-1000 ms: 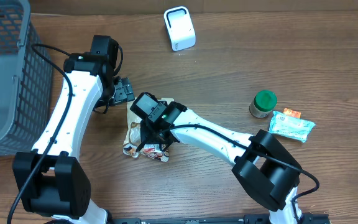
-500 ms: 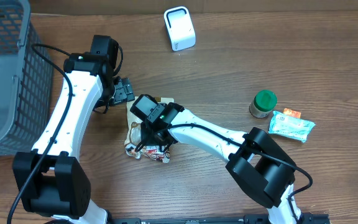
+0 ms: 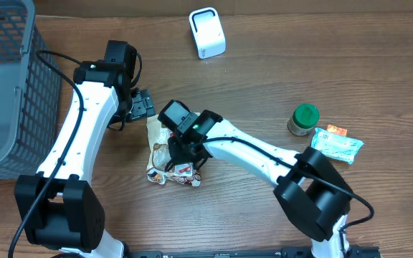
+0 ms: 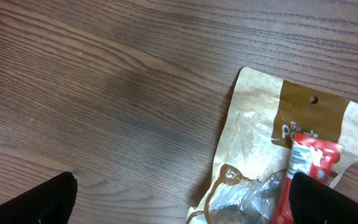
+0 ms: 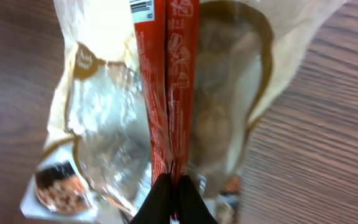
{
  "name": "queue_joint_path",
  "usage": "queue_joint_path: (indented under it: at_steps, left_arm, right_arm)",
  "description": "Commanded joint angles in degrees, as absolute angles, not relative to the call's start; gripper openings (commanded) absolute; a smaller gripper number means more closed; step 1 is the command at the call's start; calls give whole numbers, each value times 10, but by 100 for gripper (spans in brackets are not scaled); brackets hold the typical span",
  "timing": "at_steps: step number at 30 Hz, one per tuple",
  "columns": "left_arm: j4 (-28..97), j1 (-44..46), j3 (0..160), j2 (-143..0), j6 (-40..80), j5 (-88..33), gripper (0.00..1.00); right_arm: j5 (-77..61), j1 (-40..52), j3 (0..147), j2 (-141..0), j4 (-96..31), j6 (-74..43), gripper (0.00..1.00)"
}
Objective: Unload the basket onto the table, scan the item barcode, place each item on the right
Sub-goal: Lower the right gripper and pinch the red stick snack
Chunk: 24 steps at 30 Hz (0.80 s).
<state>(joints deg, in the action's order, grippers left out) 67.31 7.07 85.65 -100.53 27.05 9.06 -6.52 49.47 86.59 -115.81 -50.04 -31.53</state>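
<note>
Wooden tabletop (image 3: 264, 79), grasp step: right gripper (image 5: 171, 184) pinched tight on red packet (image 5: 166, 93) atop tan pouch (image 4: 260, 124) left of centre; next likely lift, aim barcode (image 5: 142, 6) at white scanner (image 3: 207, 32) by far edge.

Lab mock-up of a shop checkout: tabletop (image 3: 300, 64), white barcode scanner (image 3: 207, 32), grey plastic basket (image 3: 38, 93), red snack packet (image 5: 180, 93), green-lidded jar (image 3: 305, 119)

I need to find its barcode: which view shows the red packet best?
The right wrist view: the red packet runs up the frame from the shut right gripper, barcode at its top end. The left wrist view catches only one end; overhead, the right arm hides most of it.
</note>
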Motion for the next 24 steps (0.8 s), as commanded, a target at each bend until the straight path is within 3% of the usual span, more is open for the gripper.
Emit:
queue_joint_path:
  at_steps: [1,19,24]
  left_arm:
    - [672,72,865,-1006,270,94,99]
    - [672,72,865,-1006,270,94,100]
    - [672,71,865,-1006,270,94,100]
  right_arm:
    - [-56,494,872,-1134,-514,-251,4]
    - [-55,494,849,-1141,-513,-250,4]
    - [-50,494,849,-1141,-513,-250,15]
